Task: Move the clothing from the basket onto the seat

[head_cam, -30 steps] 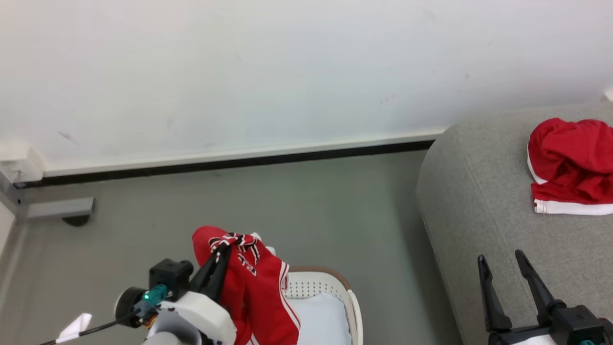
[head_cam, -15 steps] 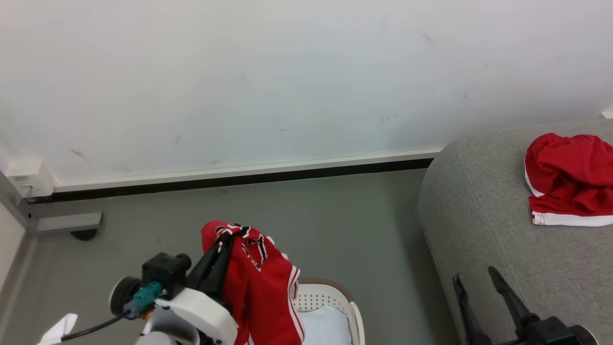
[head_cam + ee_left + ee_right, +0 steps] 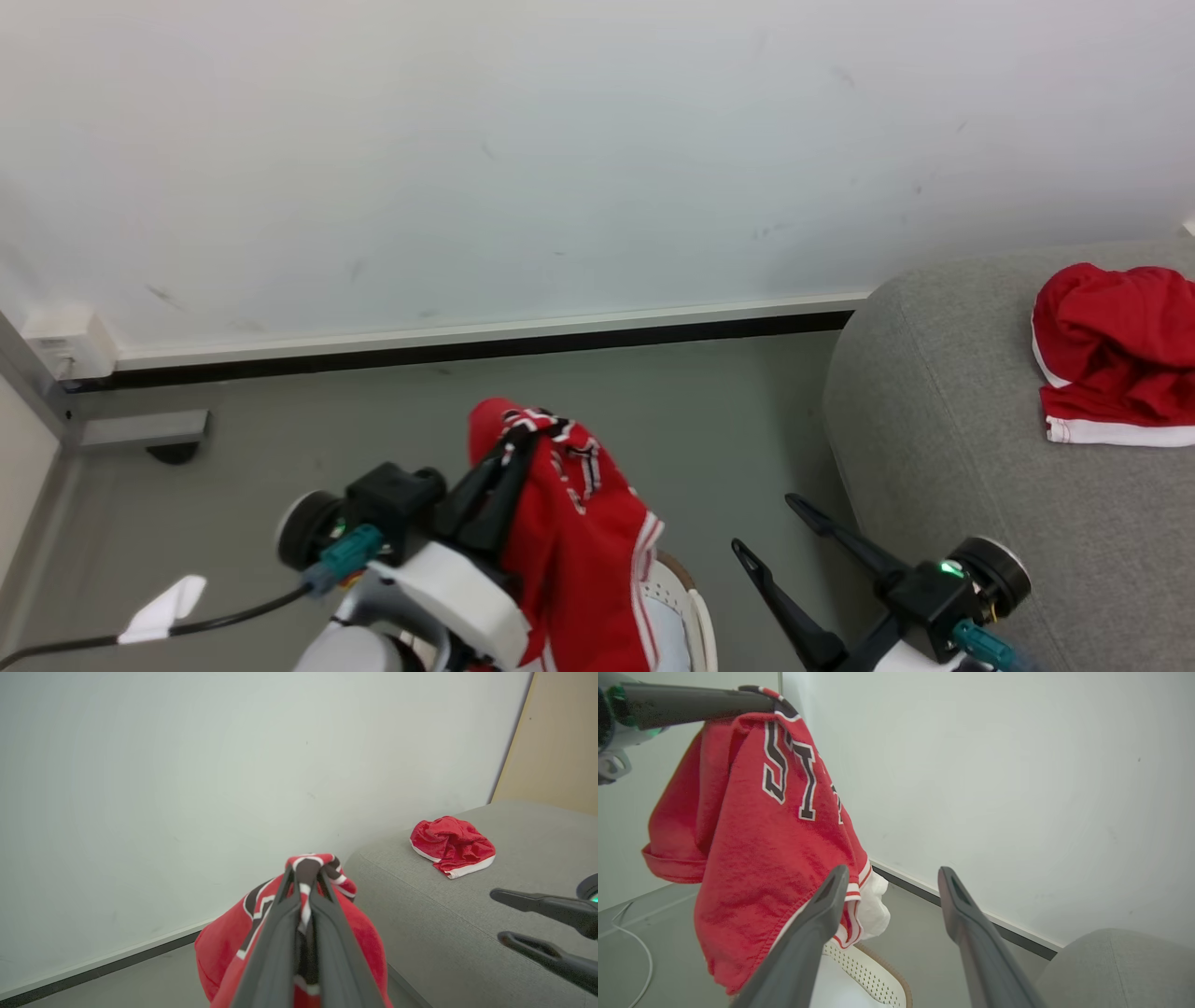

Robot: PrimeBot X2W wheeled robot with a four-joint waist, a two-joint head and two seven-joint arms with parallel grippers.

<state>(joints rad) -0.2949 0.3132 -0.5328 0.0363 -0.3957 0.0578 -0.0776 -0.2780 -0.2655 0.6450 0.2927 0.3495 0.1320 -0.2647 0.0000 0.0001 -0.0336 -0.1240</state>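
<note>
Left tool (image 3: 519, 437) pinches the jersey (image 3: 583, 546), hung over the basket (image 3: 698, 618); right tool (image 3: 766, 523) gapes, empty. The basket seems to hold something white (image 3: 668, 630).

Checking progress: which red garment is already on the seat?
The crumpled garment with the white hem, lying on the grey seat. The lettered jersey hangs from the shut left gripper.

Basket (image 3: 674, 597): mostly hidden behind the hanging jersey (image 3: 579, 551), the rest cut by the bottom edge; white contents unidentifiable. Jersey lettering folded over, only partly legible. Shorts (image 3: 1116, 355) and seat (image 3: 934, 420) clipped at the right edge. Left gripper (image 3: 307, 873) tips buried in cloth, pads unseen.
</note>
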